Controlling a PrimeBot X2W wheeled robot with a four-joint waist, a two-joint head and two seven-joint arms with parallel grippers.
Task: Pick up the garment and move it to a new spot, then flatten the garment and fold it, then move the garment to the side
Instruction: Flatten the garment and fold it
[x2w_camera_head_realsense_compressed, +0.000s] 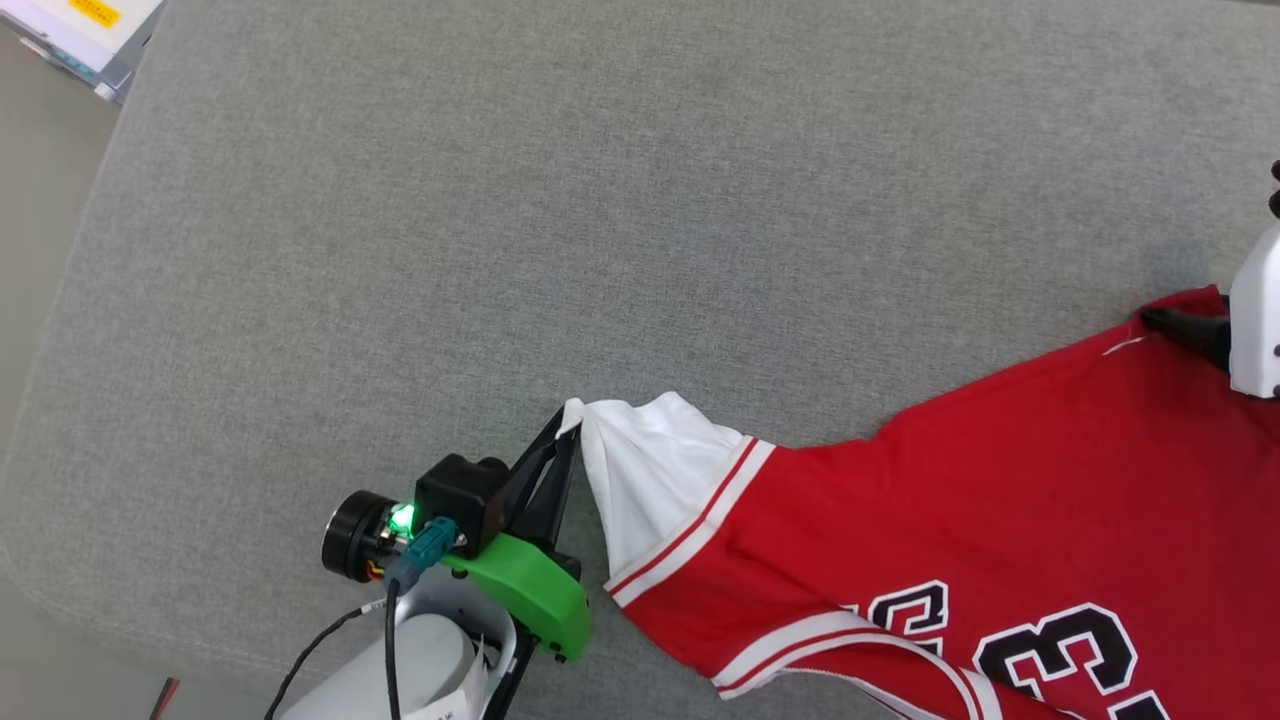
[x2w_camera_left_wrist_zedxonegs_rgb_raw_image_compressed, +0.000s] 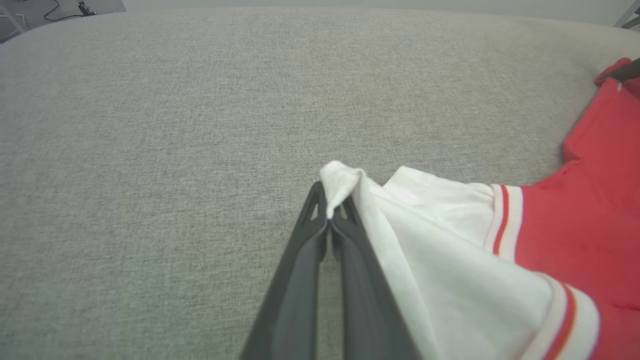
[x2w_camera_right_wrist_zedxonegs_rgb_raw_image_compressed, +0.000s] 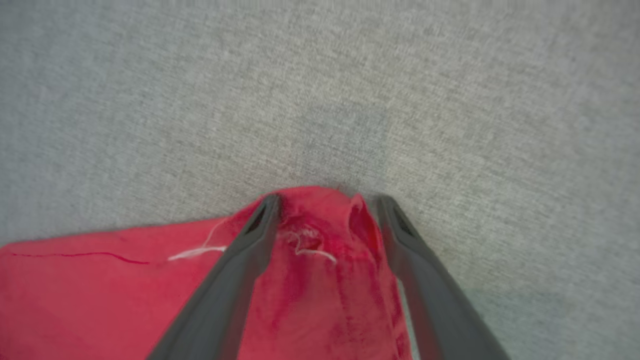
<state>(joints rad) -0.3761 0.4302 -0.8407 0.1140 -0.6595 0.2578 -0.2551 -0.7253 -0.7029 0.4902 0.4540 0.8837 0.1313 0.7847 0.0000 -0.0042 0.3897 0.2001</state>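
Observation:
The garment (x2w_camera_head_realsense_compressed: 1000, 500) is a red jersey with white sleeves and black numbers, spread over the lower right of the grey cushion. My left gripper (x2w_camera_head_realsense_compressed: 572, 415) is shut on the tip of its white sleeve (x2w_camera_left_wrist_zedxonegs_rgb_raw_image_compressed: 425, 240), and the pinched cloth pokes out past the fingertips of the left gripper (x2w_camera_left_wrist_zedxonegs_rgb_raw_image_compressed: 327, 196). At the far right, my right gripper (x2w_camera_head_realsense_compressed: 1165, 322) stands at a red corner of the garment. In the right wrist view the right gripper (x2w_camera_right_wrist_zedxonegs_rgb_raw_image_compressed: 327, 200) is open, its two fingers straddling that bunched red corner (x2w_camera_right_wrist_zedxonegs_rgb_raw_image_compressed: 320, 260), which rests on the cushion.
The grey fabric cushion (x2w_camera_head_realsense_compressed: 600, 200) stretches bare to the left of and beyond the garment. Its rounded edge (x2w_camera_head_realsense_compressed: 40, 400) drops to the floor at the left. A white box with a yellow label (x2w_camera_head_realsense_compressed: 70, 30) sits off the top left corner.

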